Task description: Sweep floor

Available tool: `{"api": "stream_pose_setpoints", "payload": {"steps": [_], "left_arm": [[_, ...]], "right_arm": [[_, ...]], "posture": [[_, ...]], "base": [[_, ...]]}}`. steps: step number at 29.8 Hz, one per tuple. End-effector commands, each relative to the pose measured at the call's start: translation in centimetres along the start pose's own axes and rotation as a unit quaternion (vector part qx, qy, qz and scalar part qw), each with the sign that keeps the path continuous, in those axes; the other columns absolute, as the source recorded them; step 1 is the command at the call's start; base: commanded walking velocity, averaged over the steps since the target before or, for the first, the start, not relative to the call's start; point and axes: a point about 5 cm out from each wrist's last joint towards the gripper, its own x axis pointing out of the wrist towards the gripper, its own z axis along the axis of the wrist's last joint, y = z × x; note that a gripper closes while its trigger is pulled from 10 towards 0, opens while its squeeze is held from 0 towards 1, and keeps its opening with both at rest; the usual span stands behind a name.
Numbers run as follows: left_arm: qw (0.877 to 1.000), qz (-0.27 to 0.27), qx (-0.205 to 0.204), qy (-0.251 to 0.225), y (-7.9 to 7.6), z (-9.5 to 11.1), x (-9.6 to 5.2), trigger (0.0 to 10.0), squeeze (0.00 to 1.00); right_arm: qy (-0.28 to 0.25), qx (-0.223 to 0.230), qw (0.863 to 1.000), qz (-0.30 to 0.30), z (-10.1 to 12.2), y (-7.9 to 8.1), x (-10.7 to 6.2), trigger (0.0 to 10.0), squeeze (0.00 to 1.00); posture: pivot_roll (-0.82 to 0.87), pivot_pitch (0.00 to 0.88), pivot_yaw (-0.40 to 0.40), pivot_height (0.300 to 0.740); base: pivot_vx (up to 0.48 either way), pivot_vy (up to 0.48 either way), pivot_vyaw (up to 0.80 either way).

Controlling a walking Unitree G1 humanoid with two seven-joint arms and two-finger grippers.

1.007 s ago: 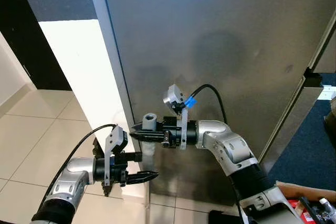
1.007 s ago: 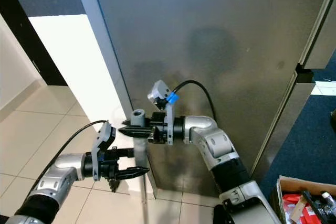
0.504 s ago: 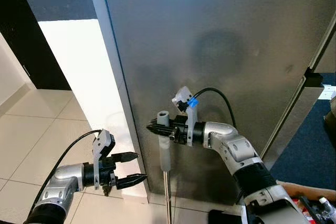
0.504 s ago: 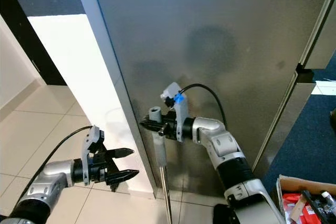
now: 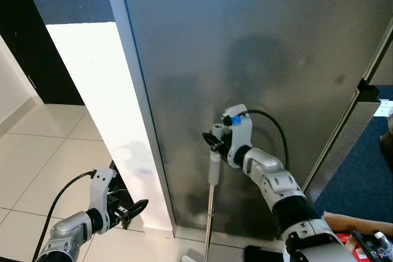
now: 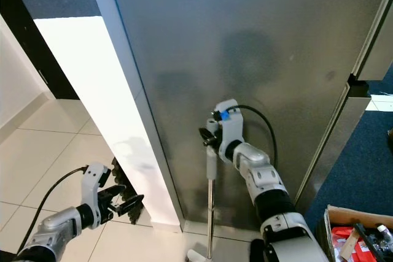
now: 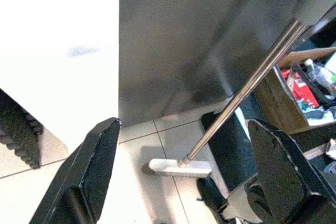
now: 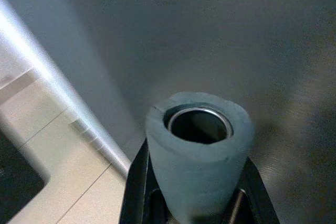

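- The right gripper [image 5: 214, 142] has its jaws pinching the grey grip of the broom [image 5: 212, 170], just before the steel wall [image 5: 258, 41].
- The broom stands upright, its head on the tiled floor [image 5: 37, 170] at the wall's foot.
- The left gripper [image 5: 134, 208] hangs low beside the wall's corner, jaws spread.

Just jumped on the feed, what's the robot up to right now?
The right gripper is shut on the grey grip at the top of the broom handle, holding it upright close to a big grey metal panel. The broom head rests on the tiled floor at the panel's foot. The left gripper hangs low to the left, jaws open and holding nothing. A cardboard box of clutter sits at the right.
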Motion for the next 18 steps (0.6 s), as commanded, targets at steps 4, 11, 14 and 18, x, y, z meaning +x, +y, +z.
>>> {"api": "stream_pose_setpoints", "payload": {"steps": [4,11,14,18], "left_arm": [[0.991,0.110,-0.050,0.061,0.7,-3.6,-1.2,10.0,0.00],[0.968,0.201,-0.089,0.124,0.4,-7.2,-2.4,10.0,0.00],[0.963,0.212,-0.088,0.141,0.3,-7.9,-2.8,10.0,0.00],[0.955,0.223,-0.079,0.177,-0.2,-9.3,-3.3,10.0,0.00]], "right_arm": [[0.049,0.014,0.995,-0.083,-3.9,-1.4,-1.4,10.0,0.00],[0.079,0.042,0.977,-0.193,-7.1,-3.6,-3.5,10.0,0.00],[0.076,0.049,0.973,-0.214,-7.3,-4.0,-3.8,10.0,0.00],[0.069,0.056,0.967,-0.239,-7.6,-4.2,-4.0,10.0,0.00]], "posture": [[-0.04,0.000,0.071,0.740],[-0.05,0.000,0.071,0.740],[-0.05,0.000,0.073,0.740],[-0.06,0.000,0.080,0.740]], "base": [[0.000,0.000,0.00],[0.000,0.000,0.00],[0.000,0.000,0.00],[0.000,0.000,0.00]]}}
